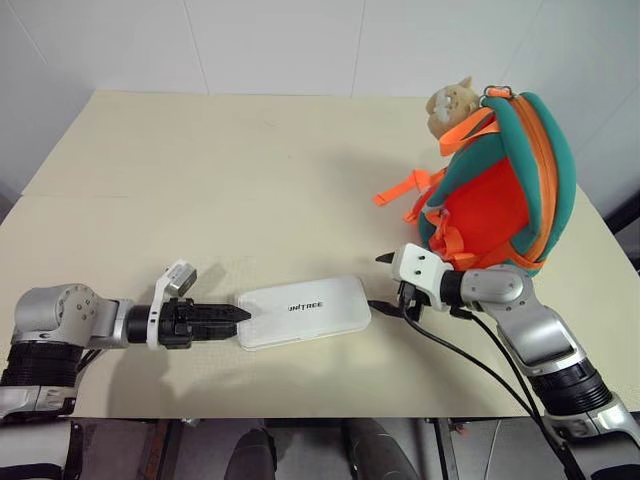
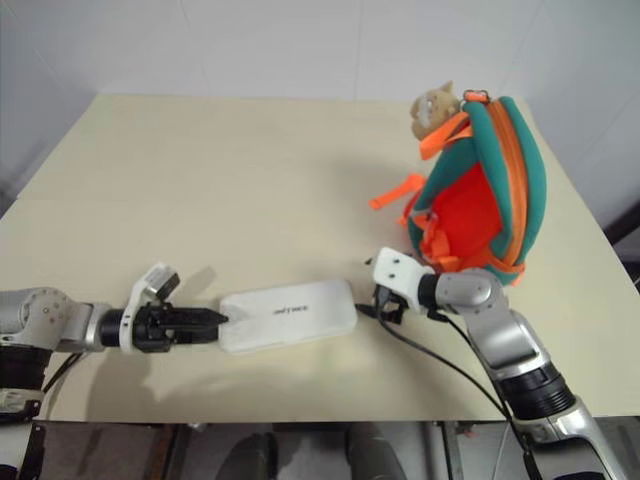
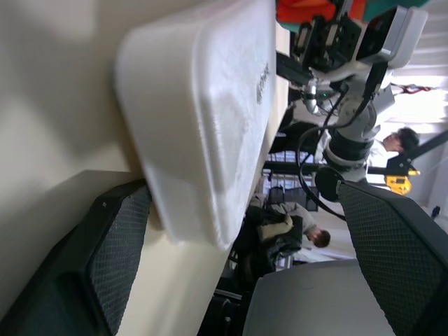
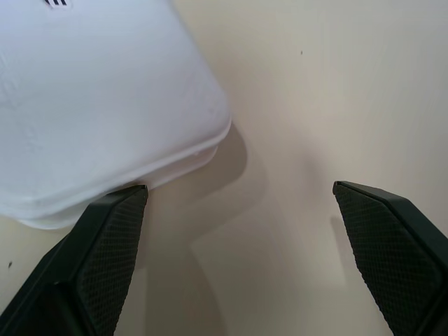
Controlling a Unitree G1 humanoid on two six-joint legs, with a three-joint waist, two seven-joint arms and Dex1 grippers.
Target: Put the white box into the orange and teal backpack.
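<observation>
Orange and teal backpack [image 1: 500, 185] stands upright at the table's [image 1: 230, 180] far right, tan plush head on top; can't tell if anything is inside. White box [image 1: 303, 311] lies flat on the table near the front edge, outside the backpack, lettering up. Left gripper [image 1: 235, 315] at the box's left end, jaws wide, one finger [image 3: 115, 262] just beside the box's corner. Right gripper [image 1: 381, 280] just off the box's right end, jaws wide, holding nothing, one finger [image 4: 105, 255] right at the box's edge.
</observation>
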